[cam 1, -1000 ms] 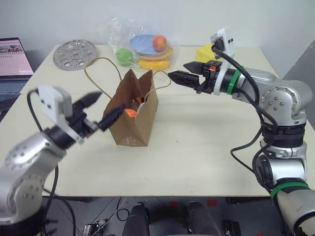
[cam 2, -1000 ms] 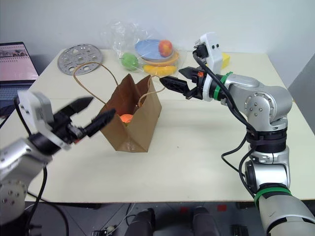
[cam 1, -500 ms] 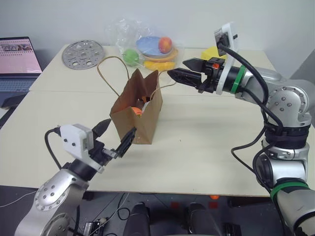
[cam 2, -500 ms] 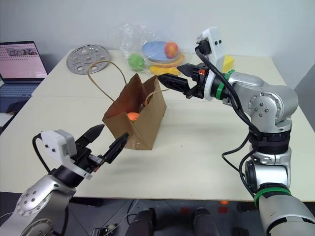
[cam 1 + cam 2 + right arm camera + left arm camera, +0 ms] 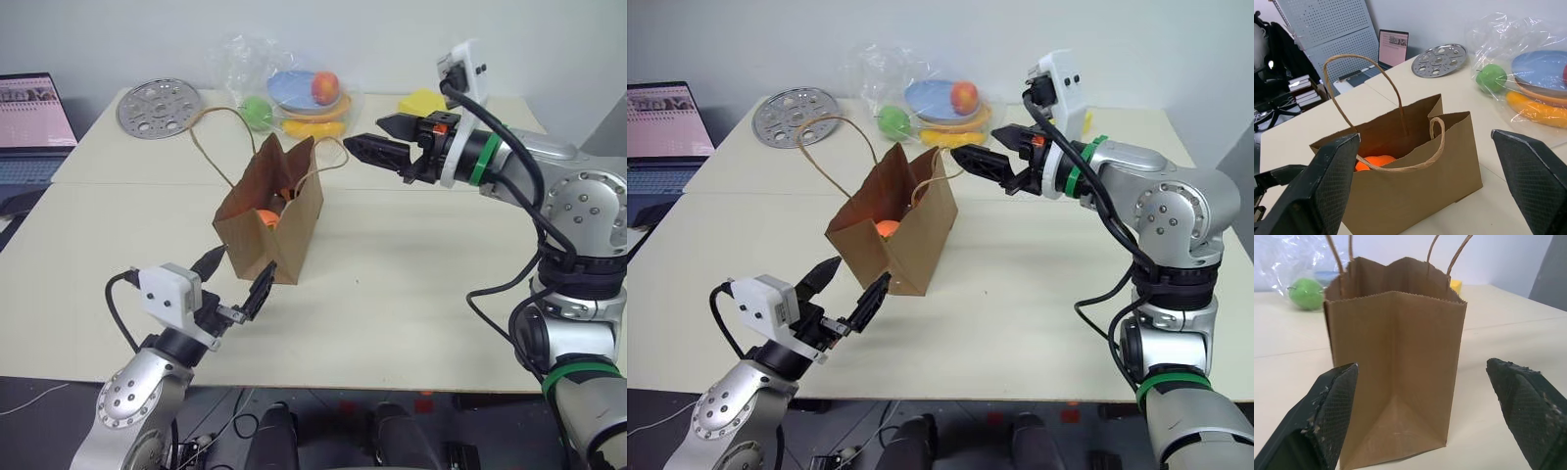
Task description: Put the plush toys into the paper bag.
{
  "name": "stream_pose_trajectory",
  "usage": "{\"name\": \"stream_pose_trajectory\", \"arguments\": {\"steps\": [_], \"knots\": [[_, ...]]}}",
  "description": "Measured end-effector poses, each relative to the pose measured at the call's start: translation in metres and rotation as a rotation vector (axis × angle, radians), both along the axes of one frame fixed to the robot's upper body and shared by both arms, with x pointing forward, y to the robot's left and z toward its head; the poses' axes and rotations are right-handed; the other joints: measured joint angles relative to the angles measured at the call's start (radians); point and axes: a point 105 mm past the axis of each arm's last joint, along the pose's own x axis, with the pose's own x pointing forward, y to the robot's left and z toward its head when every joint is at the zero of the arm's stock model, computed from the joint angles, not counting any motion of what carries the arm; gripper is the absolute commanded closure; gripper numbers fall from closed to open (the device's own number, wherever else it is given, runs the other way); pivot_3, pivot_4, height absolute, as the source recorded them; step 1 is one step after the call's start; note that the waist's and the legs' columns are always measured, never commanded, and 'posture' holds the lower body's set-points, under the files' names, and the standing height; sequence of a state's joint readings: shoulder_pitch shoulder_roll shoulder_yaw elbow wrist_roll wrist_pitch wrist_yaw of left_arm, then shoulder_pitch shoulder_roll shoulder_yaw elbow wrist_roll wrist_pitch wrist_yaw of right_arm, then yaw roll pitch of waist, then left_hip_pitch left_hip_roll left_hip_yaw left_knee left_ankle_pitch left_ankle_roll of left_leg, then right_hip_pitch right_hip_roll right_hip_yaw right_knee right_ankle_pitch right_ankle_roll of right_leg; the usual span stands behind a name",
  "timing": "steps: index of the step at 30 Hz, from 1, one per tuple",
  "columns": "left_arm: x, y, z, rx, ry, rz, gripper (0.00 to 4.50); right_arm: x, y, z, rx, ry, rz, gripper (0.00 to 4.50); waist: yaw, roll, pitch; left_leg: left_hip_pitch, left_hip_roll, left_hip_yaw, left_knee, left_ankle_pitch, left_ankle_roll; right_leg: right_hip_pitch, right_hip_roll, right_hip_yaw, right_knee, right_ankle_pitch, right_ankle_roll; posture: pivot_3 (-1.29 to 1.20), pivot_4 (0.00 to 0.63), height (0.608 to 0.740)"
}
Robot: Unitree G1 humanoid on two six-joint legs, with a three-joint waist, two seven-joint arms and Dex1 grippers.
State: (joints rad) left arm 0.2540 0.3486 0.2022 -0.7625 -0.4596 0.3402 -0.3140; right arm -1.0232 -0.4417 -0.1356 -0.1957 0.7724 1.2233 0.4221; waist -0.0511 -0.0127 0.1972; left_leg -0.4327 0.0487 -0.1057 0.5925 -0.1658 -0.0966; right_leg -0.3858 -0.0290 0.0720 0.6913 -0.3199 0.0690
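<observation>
Left claw point(image 5: 233, 282) has dropped toward the table's point(image 5: 411, 284) near edge; both claws spread, empty. Paper bag point(image 5: 269, 220) stands mid-table, orange plush point(image 5: 266, 216) inside. Judged: loading finished; next, withdraw right claw point(image 5: 377, 140).

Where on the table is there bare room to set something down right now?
Bare table stretches from the paper bag toward the near edge and the robot's right. The strip between the laptop and bag is also free. The far edge is crowded: metal disc, plastic-wrapped fruit, yellow block.

silver arms, green bands, black cables, white wrist cameras
</observation>
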Motion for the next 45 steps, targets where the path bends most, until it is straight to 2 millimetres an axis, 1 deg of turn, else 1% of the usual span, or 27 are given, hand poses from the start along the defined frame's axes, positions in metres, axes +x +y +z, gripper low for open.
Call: {"name": "stream_pose_trajectory", "arguments": {"steps": [4,6,10,13,17,21,24,26,31,37,39,42,45], "knots": [[0.005,0.011,0.006,-0.001,-0.031,0.052,0.02,0.0,0.0,-0.001,-0.003,0.005,-0.002,0.0,0.0,0.0,0.0,0.0,0.0,0.0,0.001,0.0,0.0,0.001,0.0,0.0,-0.001,0.0,0.0,0.0,0.15,0.74],[0.01,0.015,0.007,0.002,-0.037,0.048,0.02,-0.001,0.0,0.0,-0.004,0.004,-0.002,0.0,0.0,0.0,0.0,0.0,0.0,0.0,0.001,0.0,0.0,0.001,0.0,0.0,-0.001,0.0,0.0,0.0,0.15,0.74],[0.019,0.016,0.006,-0.013,-0.029,0.007,0.02,0.0,0.0,0.0,-0.004,0.004,-0.005,0.0,0.0,0.0,0.0,0.0,0.0,0.0,0.0,0.0,0.0,0.001,0.0,0.0,-0.001,0.0,0.0,0.0,0.15,0.74],[0.022,0.014,0.005,-0.027,-0.025,-0.032,0.02,0.0,0.0,-0.001,-0.005,0.005,-0.006,0.0,0.0,0.0,0.0,0.0,0.0,0.0,0.0,0.0,0.0,0.001,0.0,0.0,-0.002,0.0,0.0,0.0,0.15,0.74],[0.027,0.002,0.008,-0.006,-0.035,-0.119,0.02,0.0,-0.001,-0.001,-0.006,0.007,-0.01,0.0,0.0,0.0,0.0,0.0,0.0,0.0,0.0,0.0,0.0,0.001,0.0,0.0,-0.001,0.0,0.0,0.0,0.15,0.74],[0.027,-0.005,0.004,0.002,-0.023,-0.164,0.02,0.001,-0.005,-0.001,-0.017,0.011,-0.029,0.0,0.0,0.0,0.0,0.0,0.0,0.0,0.0,0.0,0.0,0.001,0.0,0.0,-0.002,0.0,0.0,0.0,0.15,0.74],[0.028,-0.007,0.001,0.012,-0.018,-0.164,0.02,0.002,-0.008,-0.001,-0.016,0.014,-0.045,0.0,0.0,0.0,0.0,0.0,0.0,0.0,0.0,0.0,0.0,0.0,0.0,0.0,-0.001,0.0,0.0,0.0,0.15,0.74],[0.031,-0.008,-0.005,0.011,0.0,-0.163,0.02,0.002,-0.009,-0.001,-0.015,0.013,-0.049,0.0,0.0,0.0,0.0,0.0,0.0,0.0,0.0,0.0,0.0,0.0,0.0,0.0,-0.001,0.0,0.0,0.0,0.15,0.74],[0.037,-0.018,-0.009,-0.006,-0.001,-0.155,0.02,0.002,-0.01,0.001,-0.011,0.007,-0.058,0.0,0.001,0.0,0.0,0.0,0.0,0.0,0.0,0.0,0.0,0.001,0.0,0.0,-0.001,0.0,0.0,0.0,0.15,0.74],[0.047,-0.022,-0.011,-0.013,-0.029,-0.099,0.02,-0.007,-0.013,0.006,-0.036,-0.02,-0.018,0.0,0.002,0.0,0.0,0.0,0.0,0.0,0.0,0.0,0.0,0.001,0.0,0.0,-0.002,0.0,0.0,0.0,0.15,0.74],[0.049,-0.023,-0.011,-0.012,-0.036,-0.087,0.02,-0.016,-0.015,0.007,-0.081,-0.04,0.041,0.0,0.004,0.0,0.0,-0.001,0.0,0.0,0.0,0.0,0.0,0.001,0.0,0.0,-0.002,0.0,0.0,0.0,0.15,0.74],[0.049,-0.026,-0.011,-0.02,-0.039,-0.091,0.02,-0.027,-0.015,0.015,-0.105,-0.07,0.108,0.0,0.004,0.0,0.0,-0.001,0.0,0.0,0.0,0.0,0.0,0.001,0.0,0.0,-0.002,0.0,0.0,0.0,0.15,0.74],[0.044,-0.027,-0.013,-0.038,-0.025,-0.11,0.02,-0.028,-0.015,0.017,-0.109,-0.083,0.113,0.0,-0.001,0.0,0.0,-0.001,0.0,0.0,0.0,0.0,0.0,0.001,0.0,0.0,-0.002,0.0,0.0,0.0,0.15,0.74]]}}
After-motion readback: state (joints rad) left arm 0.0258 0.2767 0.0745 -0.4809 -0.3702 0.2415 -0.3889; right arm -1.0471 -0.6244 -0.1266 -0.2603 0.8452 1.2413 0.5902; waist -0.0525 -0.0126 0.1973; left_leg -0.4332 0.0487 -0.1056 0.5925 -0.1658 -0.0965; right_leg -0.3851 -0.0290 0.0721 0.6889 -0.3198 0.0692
